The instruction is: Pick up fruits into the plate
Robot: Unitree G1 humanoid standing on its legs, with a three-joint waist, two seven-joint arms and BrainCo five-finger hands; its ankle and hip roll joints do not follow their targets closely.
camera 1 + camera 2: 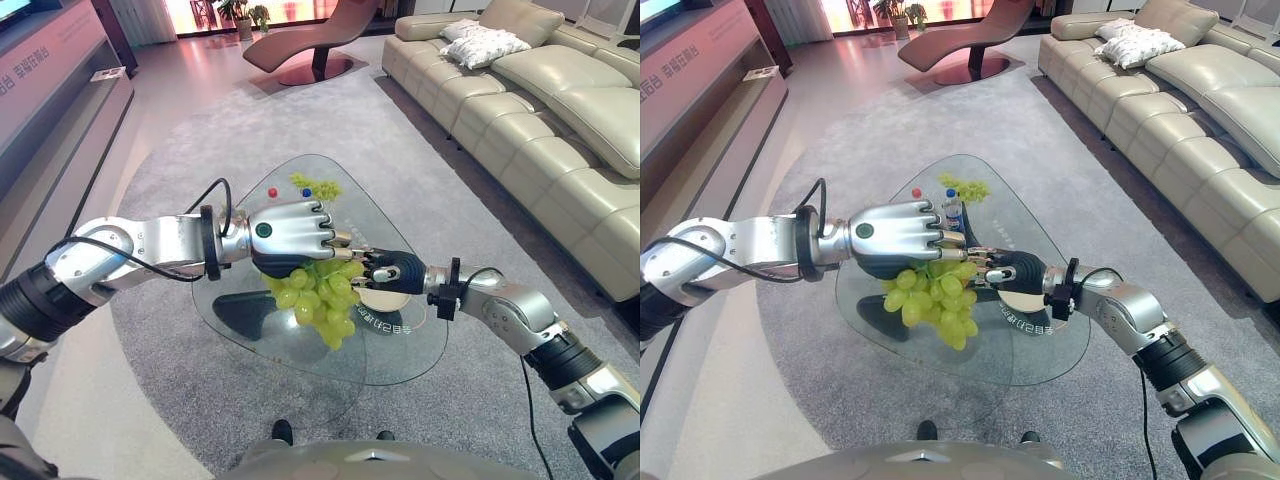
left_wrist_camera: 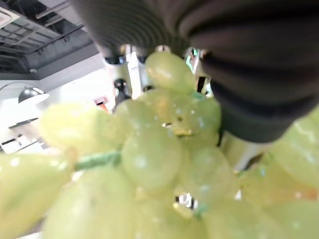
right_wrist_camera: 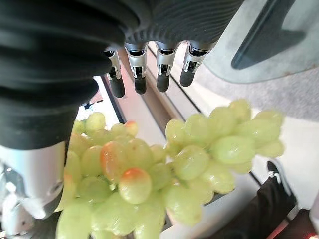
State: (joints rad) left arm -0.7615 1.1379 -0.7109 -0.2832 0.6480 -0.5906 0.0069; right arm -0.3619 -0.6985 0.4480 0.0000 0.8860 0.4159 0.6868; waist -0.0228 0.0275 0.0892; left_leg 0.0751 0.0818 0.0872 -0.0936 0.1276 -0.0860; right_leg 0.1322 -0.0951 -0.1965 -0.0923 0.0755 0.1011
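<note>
Left hand (image 1: pixel 290 235) gripped green grape bunch (image 1: pixel 320 300) above glass table (image 1: pixel 400 350).
Right hand (image 1: pixel 392 268) sat beside it over plate (image 1: pixel 385 297), fingers relaxed, empty. Table print unreadable.

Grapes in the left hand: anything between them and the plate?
Only the right hand. The left hand holds the grape bunch hanging over the glass table. The plate sits just beyond the bunch, and the right hand's straight fingers hover over it, beside the grapes.
</note>
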